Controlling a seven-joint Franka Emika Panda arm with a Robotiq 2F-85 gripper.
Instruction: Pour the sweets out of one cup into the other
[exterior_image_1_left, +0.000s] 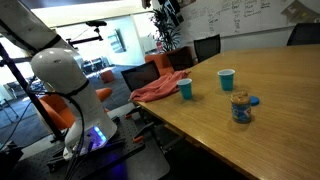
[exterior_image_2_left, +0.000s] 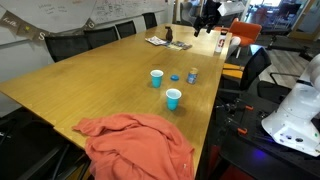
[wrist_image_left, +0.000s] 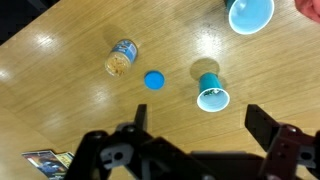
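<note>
Printed flat item (wrist_image_left: 42, 160): at the lower left edge of the wrist view, lying on the wooden table (wrist_image_left: 60, 100); too blurred to identify further.
Jar (wrist_image_left: 122, 58): a clear jar with pale contents, its mouth uncovered, well apart from the fingers.
Blue lid (wrist_image_left: 153, 80): flat on the table just beside the jar, between the jar and the nearer cup.
Nearer blue cup (wrist_image_left: 210, 94): upright, mouth open towards the camera, showing dark contents inside; in an exterior view (exterior_image_2_left: 156, 78) it stands beside the lid.
Gripper (wrist_image_left: 195, 112): comes in from the bottom edge of the wrist view, high above the table, its two dark fingers (wrist_image_left: 266, 126) spread wide and holding nothing.
Farther blue cup (wrist_image_left: 250, 14): upright at the top edge, apart from the nearer one.
Orange cloth (wrist_image_left: 312, 8): crumpled at the table edge, next to the farther cup in an exterior view (exterior_image_1_left: 158, 88).
</note>
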